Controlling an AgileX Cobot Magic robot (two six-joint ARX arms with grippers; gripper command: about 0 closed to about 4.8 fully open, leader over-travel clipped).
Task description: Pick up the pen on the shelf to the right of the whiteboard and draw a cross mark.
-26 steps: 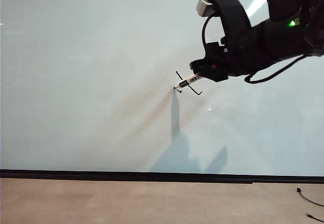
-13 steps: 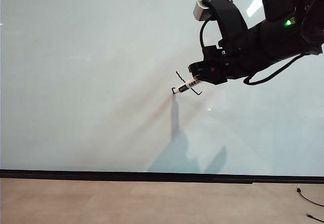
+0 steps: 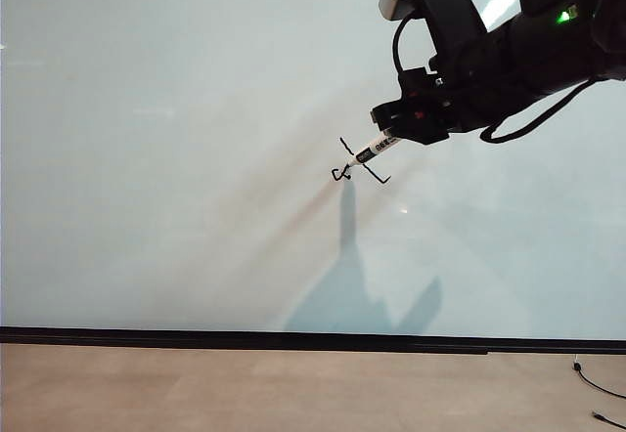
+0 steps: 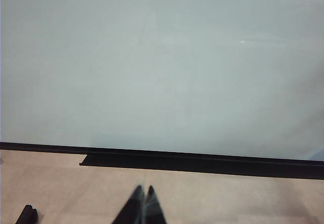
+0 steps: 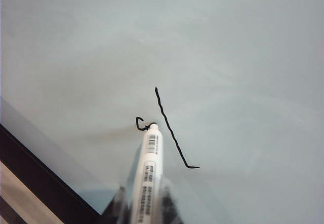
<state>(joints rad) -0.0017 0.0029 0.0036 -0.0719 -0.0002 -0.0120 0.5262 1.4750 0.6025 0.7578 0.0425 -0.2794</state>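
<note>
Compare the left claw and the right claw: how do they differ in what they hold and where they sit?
1. The right claw is shut on the pen; the left claw is shut on nothing.
2. The right claw is raised up against the whiteboard by the cross mark; the left claw sits low above the floor, away from the drawing.
Both are black and closed.

Even, bright light, mild cyan cast. Whiteboard (image 3: 176, 139) glossy: glare streak at its top right, by the right gripper (image 3: 391, 131). Soft arm shadow runs down to the board's bottom edge. Left gripper (image 4: 143, 206) fingers and right-wrist foreground blurred; pen (image 5: 148, 171) label still readable.
</note>
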